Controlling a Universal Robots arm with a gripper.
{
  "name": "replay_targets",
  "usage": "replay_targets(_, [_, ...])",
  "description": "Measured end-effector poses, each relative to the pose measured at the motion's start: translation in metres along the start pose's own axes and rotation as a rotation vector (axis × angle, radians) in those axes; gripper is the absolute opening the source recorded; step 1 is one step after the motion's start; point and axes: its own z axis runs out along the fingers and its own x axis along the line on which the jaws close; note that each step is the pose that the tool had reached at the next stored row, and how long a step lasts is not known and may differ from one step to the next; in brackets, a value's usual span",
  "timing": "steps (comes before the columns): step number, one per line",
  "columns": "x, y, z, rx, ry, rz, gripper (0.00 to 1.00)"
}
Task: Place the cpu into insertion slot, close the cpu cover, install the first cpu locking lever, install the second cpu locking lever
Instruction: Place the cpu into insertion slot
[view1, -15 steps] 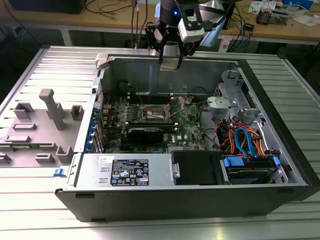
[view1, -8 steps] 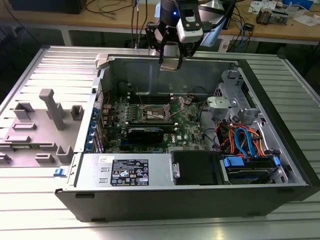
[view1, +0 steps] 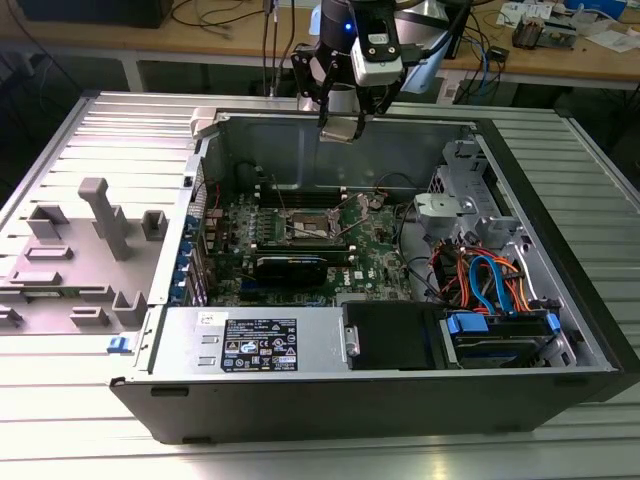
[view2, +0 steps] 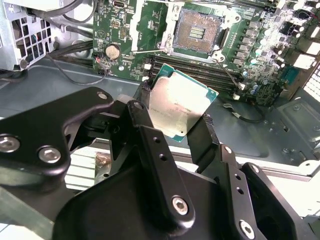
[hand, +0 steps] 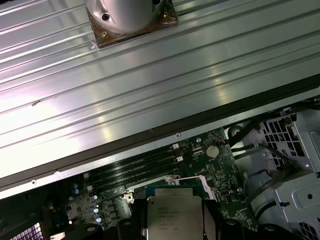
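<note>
gripper (view2: 175, 114) pinching the cpu (view2: 182, 97) by two opposite edges, metal top toward the second wrist camera, in the air over the open case (view1: 300, 150) near its far edge in the exterior view. insertion slot (view2: 197, 32) on the motherboard (view2: 125, 30) lies open and bare, well apart from the chip. my read: square chip to socket rim, lower it level, no sliding across the contacts

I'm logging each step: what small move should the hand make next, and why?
Probably carry the silver-grey square chip, gripped in the black hand, across to above the open silver-rimmed socket: the socket lies bare, and the chip hangs raised and off to one side of it.
</note>
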Motion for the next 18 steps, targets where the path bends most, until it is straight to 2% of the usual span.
replay_targets(11, [0.0000, 0.0000, 0.0000, -0.0001, -0.0003, 0.003, 0.54])
replay_targets(18, [0.0000, 0.0000, 0.0001, -0.0007, -0.0029, 0.033, 0.54])
